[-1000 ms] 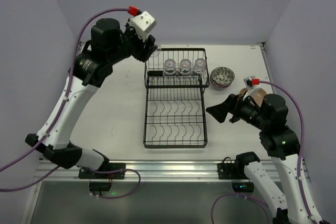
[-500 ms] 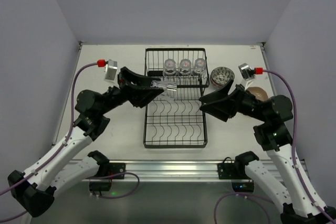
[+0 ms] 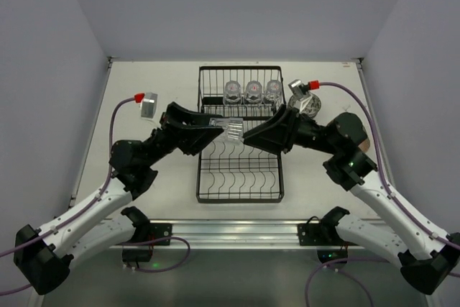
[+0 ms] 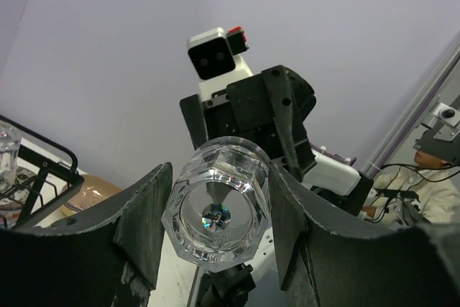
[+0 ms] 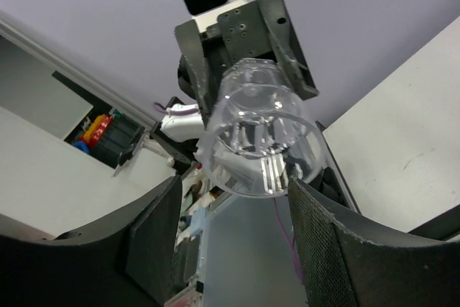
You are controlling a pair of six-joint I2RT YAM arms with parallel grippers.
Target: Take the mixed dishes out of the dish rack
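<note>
Above the black wire dish rack [image 3: 241,198], my left gripper [image 3: 219,129] is shut on a clear glass cup [image 3: 233,131] lying sideways. In the left wrist view the cup [image 4: 215,213] shows its base, clamped between both fingers of my left gripper [image 4: 215,231]. My right gripper [image 3: 248,136] faces it from the right, open. In the right wrist view the cup's mouth [image 5: 259,138] lies just ahead of the fingertips of my right gripper [image 5: 233,199], reaching past the right finger, with a gap on the left. Three more glass cups [image 3: 253,91] stand on the rack's upper shelf.
A stack of patterned bowls [image 3: 310,106] sits on the table right of the rack, partly hidden by my right wrist. The rack's lower tray [image 3: 241,159] holds only its curved dividers. Purple cables loop out from both arms.
The left arm brought the cup from the rack's back left corner to above its middle. The right arm swung in from the right, and its jaws narrowed in front of the cup's mouth.
</note>
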